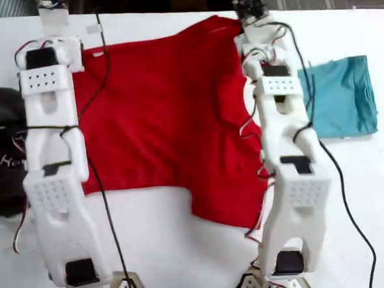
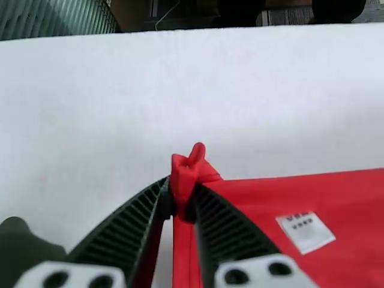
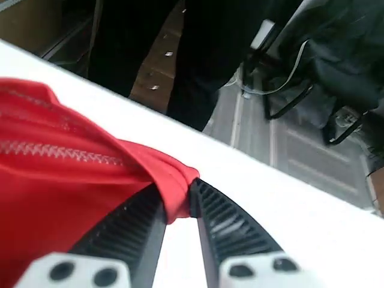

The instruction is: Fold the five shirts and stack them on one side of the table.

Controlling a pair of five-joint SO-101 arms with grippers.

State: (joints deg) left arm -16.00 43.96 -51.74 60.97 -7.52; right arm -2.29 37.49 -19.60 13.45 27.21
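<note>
A red shirt (image 1: 170, 112) lies spread over the middle of the white table between my two arms. My left gripper (image 2: 183, 201) is shut on a bunched corner of the red shirt (image 2: 192, 168) near the far left edge of the cloth, by a white label (image 2: 305, 231). At the shirt's far right edge, close to the table's far side, my right gripper (image 3: 179, 201) is shut on a fold of the red shirt (image 3: 72, 174). A folded teal shirt (image 1: 342, 95) lies flat on the right side of the table.
A dark heap of garments (image 1: 3, 149) lies at the table's left edge. Cables run along both arms over the cloth. Bare white table (image 1: 159, 250) shows in front of the shirt and beyond it. Chair legs and floor lie past the far edge.
</note>
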